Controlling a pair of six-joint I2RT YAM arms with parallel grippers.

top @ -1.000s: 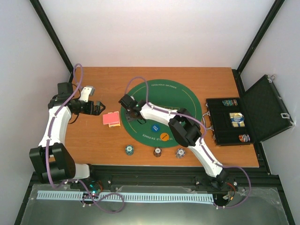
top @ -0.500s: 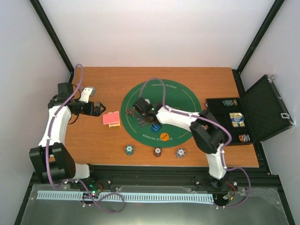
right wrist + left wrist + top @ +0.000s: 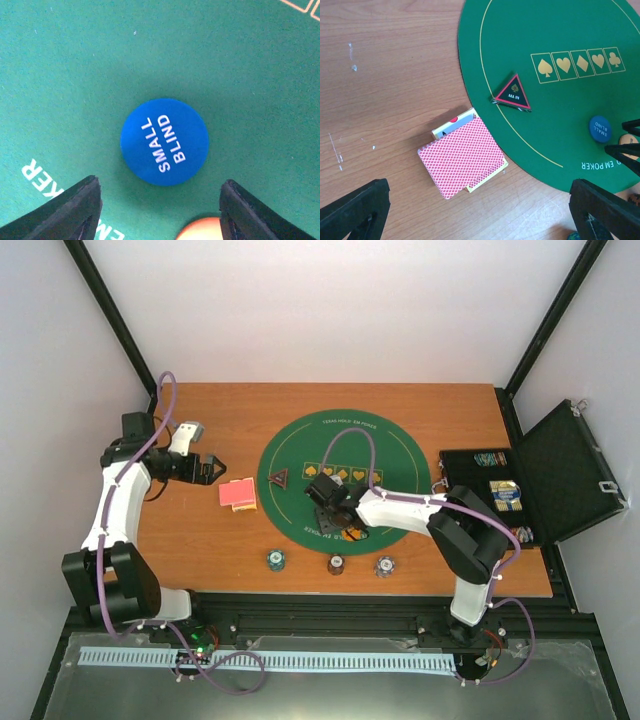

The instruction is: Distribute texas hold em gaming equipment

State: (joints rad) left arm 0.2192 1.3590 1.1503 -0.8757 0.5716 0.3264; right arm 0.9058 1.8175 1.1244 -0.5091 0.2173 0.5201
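Note:
A red-backed deck of playing cards (image 3: 462, 157) lies on the wood just left of the green mat (image 3: 560, 30), and also shows in the top view (image 3: 238, 494). My left gripper (image 3: 479, 200) hovers open and empty above them. The black-red triangular "ALL IN" marker (image 3: 514, 92) lies on the mat's left part (image 3: 280, 478). My right gripper (image 3: 160, 200) is open and low over the mat, with the blue "SMALL BLIND" disc (image 3: 164, 141) just ahead of its fingers. The orange disc (image 3: 202, 229) shows partly between the fingertips. Three small stacks of poker chips (image 3: 275, 559) (image 3: 337, 564) (image 3: 385, 565) stand near the table's front edge.
The open black hinged case (image 3: 500, 495) sits at the right edge with more chips and cards inside. A small grey-white camera sits at the far left, on my left gripper (image 3: 208, 468). My right arm (image 3: 400, 508) stretches across the mat's near right.
My right gripper has left the triangular marker lying on the mat's left part and moved right and nearer, down over the blue disc. My left arm has barely moved.

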